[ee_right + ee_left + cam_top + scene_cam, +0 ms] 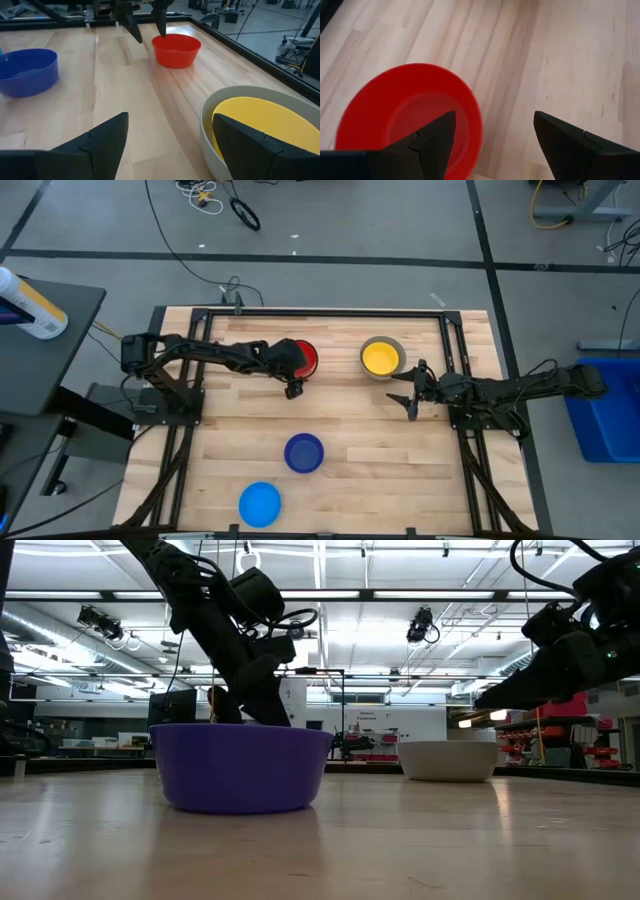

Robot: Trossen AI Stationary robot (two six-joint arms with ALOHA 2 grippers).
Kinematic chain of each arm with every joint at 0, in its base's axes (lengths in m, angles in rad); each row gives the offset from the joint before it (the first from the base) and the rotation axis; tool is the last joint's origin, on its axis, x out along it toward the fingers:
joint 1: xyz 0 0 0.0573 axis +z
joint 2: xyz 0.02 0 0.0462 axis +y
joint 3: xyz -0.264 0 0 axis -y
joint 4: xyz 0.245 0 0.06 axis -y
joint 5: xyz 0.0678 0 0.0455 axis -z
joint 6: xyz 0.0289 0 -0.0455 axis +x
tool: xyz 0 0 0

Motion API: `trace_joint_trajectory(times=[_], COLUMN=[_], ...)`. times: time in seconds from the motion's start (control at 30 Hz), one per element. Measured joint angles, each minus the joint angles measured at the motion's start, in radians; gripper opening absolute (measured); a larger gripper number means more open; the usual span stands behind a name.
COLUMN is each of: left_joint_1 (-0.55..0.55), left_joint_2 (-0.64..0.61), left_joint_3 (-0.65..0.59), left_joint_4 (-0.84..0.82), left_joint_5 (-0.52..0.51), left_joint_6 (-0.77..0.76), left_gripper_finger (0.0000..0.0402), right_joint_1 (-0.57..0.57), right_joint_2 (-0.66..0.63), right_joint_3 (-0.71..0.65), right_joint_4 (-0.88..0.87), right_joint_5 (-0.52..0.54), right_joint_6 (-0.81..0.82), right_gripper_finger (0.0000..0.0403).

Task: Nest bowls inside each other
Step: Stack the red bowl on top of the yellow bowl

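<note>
A red bowl stands on its base at the table's far middle. My left gripper hovers open at its near rim, one finger over the bowl's inside and the other over bare wood. A yellow bowl sits nested in a grey bowl at the far right. My right gripper stands open just near of them, touching nothing. A dark blue bowl and a light blue bowl stand toward the near edge.
The wooden table top is ringed by a black metal frame. Bare wood lies between the far bowls and the two blue ones. A bottle lies on a side stand off the table's left.
</note>
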Motion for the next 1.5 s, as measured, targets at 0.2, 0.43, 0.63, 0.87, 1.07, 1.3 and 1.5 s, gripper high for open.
trace_joint_trajectory(times=[0.2, 0.43, 0.63, 0.87, 1.07, 1.3, 1.5], left_joint_1=[0.021, 0.012, 0.01, -0.001, -0.014, -0.049, -0.069], left_joint_2=[0.072, 0.145, 0.146, 0.147, 0.147, 0.146, 0.147], left_joint_3=[-0.001, -0.001, -0.001, -0.001, -0.001, -0.001, -0.001], left_joint_4=[0.0, 0.021, 0.065, 0.07, 0.071, 0.11, 0.17], left_joint_5=[0.01, 0.012, 0.005, 0.003, 0.002, -0.065, -0.049], left_joint_6=[-0.009, 0.011, 0.025, 0.039, 0.043, 0.098, 0.142], left_gripper_finger=[0.0279, 0.0279, 0.0278, 0.0228, 0.0135, 0.0013, 0.0007], right_joint_1=[0.0, 0.0, 0.0, 0.0, 0.0, 0.0, 0.0], right_joint_2=[0.0, -0.001, -0.001, -0.001, -0.001, -0.001, -0.001], right_joint_3=[0.0, 0.0, 0.0, 0.0, 0.0, 0.0, 0.0], right_joint_4=[0.002, 0.004, 0.004, 0.004, 0.004, 0.004, 0.002], right_joint_5=[0.0, 0.0, 0.001, 0.001, 0.001, 0.002, 0.012], right_joint_6=[0.0, 0.0, 0.0, 0.0, 0.0, -0.001, 0.003], right_gripper_finger=[0.0284, 0.0271, 0.0258, 0.0242, 0.0231, 0.0219, 0.0208])
